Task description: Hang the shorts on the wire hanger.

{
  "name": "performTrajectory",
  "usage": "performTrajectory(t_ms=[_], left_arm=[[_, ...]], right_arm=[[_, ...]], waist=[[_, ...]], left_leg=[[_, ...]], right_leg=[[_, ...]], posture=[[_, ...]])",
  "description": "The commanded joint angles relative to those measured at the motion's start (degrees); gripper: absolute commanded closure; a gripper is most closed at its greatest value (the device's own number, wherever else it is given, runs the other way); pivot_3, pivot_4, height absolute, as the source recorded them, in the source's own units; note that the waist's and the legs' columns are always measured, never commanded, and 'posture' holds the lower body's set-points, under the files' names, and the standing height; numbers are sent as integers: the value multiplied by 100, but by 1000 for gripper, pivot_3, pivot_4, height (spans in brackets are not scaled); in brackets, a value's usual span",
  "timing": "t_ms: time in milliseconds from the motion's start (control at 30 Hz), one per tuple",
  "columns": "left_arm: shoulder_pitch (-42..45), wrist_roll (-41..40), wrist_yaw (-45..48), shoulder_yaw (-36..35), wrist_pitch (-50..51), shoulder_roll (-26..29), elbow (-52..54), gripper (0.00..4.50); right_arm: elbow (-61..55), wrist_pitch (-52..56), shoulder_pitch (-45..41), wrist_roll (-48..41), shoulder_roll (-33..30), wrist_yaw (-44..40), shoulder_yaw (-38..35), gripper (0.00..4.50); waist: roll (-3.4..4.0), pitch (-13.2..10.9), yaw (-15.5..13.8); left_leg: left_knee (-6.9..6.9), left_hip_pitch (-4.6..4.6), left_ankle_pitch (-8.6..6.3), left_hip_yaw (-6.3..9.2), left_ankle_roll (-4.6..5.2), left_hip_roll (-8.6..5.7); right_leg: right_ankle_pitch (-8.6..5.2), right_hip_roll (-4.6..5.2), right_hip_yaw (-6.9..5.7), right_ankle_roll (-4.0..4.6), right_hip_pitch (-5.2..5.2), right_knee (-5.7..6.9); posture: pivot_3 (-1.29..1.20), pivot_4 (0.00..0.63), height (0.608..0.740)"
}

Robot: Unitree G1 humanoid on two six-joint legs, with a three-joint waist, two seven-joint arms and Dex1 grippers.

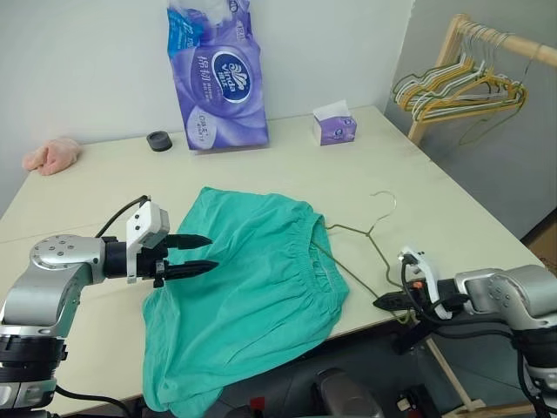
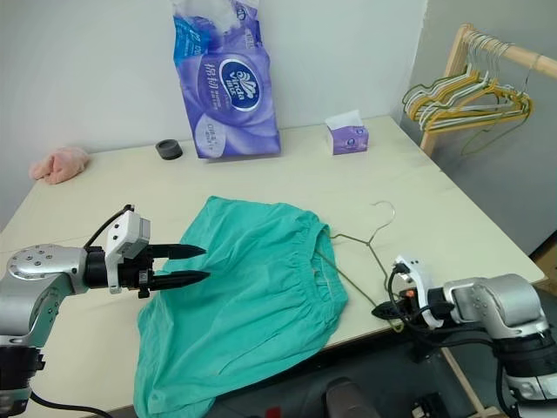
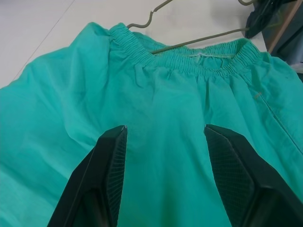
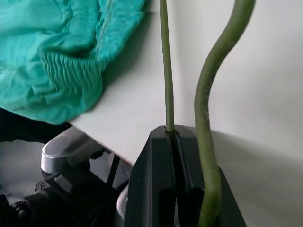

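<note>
Teal-green fabric is what I am looking at most: the shorts (image 1: 252, 287) are lying spread on the pale table (image 1: 87, 200), their lower part hanging over the near edge. The gathered waistband is facing the robot's right, and the wire hanger (image 1: 361, 244) is lying there with one end tucked into the waistband opening and its small hook pointing toward the far side of the table.

I am holding the left gripper (image 1: 202, 254) just above the shorts' left side, fingers spread apart with nothing between them.

The right gripper (image 2: 384, 308) is sitting at the table's near edge, fingers pressed together, pinching the thin green wire at the hanger's near corner.

Further back I am seeing a purple tissue pack (image 1: 218, 74), a small tissue box (image 1: 334, 126), a dark round object (image 1: 159, 140) and a pink cloth (image 1: 52, 155). A bunch of hangers (image 1: 457, 91) is dangling from a wooden rack (image 1: 513, 43) on the right.
</note>
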State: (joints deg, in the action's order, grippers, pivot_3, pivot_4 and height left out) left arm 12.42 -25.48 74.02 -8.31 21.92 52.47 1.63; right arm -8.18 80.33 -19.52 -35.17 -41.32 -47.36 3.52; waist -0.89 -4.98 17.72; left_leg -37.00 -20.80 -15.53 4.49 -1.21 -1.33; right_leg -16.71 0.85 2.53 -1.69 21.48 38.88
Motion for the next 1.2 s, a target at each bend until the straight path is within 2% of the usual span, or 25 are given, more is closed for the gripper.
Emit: performTrajectory(t_ms=[33,267,433,533,567,667,767,933,1100,1200], left_arm=[[57,-28,-69,-148,-94,65,77,1766],[39,-51,-207,-136,-94,-8,135,1766],[96,-52,-450,-171,-2,-73,70,1766],[395,-121,-795,-244,263,-204,-205,1766],[571,-119,-1003,-312,281,-301,-359,1597],[970,-52,-1325,-410,133,-464,-666,977],[1398,-83,-1503,-445,64,-597,-839,12],[2136,-62,-1270,-225,-81,-638,-968,12],[2363,200,-362,271,-400,-328,-1010,12],[2474,588,267,702,-969,-91,-1217,12]], right_arm=[[344,32,-260,21,301,213,27,4500],[864,556,-825,-59,1341,873,-683,4500],[586,468,-1014,-92,1475,1077,-854,4500],[37,209,-971,-114,1302,1010,-663,4500],[-193,16,-940,-60,1203,971,-507,4500],[-683,-290,-904,-3,1103,974,-237,4500],[-1019,-767,-936,185,994,978,157,4500],[-1325,-1858,-1063,844,679,809,1054,4500],[-1491,-2736,-1102,1389,349,510,1648,4500],[-1613,-3118,-1149,1634,203,311,1862,4500]], waist=[[-6,5,1],[-10,11,1],[-8,10,-11],[-8,10,-39],[-8,10,-43],[-10,11,-29],[-10,12,-4],[-11,13,9],[-10,14,31],[-10,13,45]], left_leg=[[0,0,0,0,0,0],[-2,0,0,3,0,0],[-2,-5,0,2,0,-7],[-4,-9,0,4,0,-10],[-5,-9,0,5,0,-10],[-7,-9,1,7,0,-10],[-5,-10,0,7,0,-10],[-6,-14,1,6,-1,-10],[-5,-12,1,5,-2,-11],[-5,-12,2,6,-2,-11]], right_leg=[[0,0,0,0,0,0],[2,2,0,1,2,8],[5,12,1,5,7,10],[6,15,-2,3,7,10],[4,15,-4,-1,8,10],[5,14,-8,-5,8,11],[5,15,-7,-6,9,11],[9,17,-7,-8,14,11],[9,17,-7,-8,15,12],[9,16,-8,-7,15,13]], posture=[[-350,44,740],[-343,37,740],[-342,35,740],[-342,35,740],[-347,35,740],[-351,33,740],[-354,33,740],[-353,31,740],[-350,30,740],[-349,30,740]])
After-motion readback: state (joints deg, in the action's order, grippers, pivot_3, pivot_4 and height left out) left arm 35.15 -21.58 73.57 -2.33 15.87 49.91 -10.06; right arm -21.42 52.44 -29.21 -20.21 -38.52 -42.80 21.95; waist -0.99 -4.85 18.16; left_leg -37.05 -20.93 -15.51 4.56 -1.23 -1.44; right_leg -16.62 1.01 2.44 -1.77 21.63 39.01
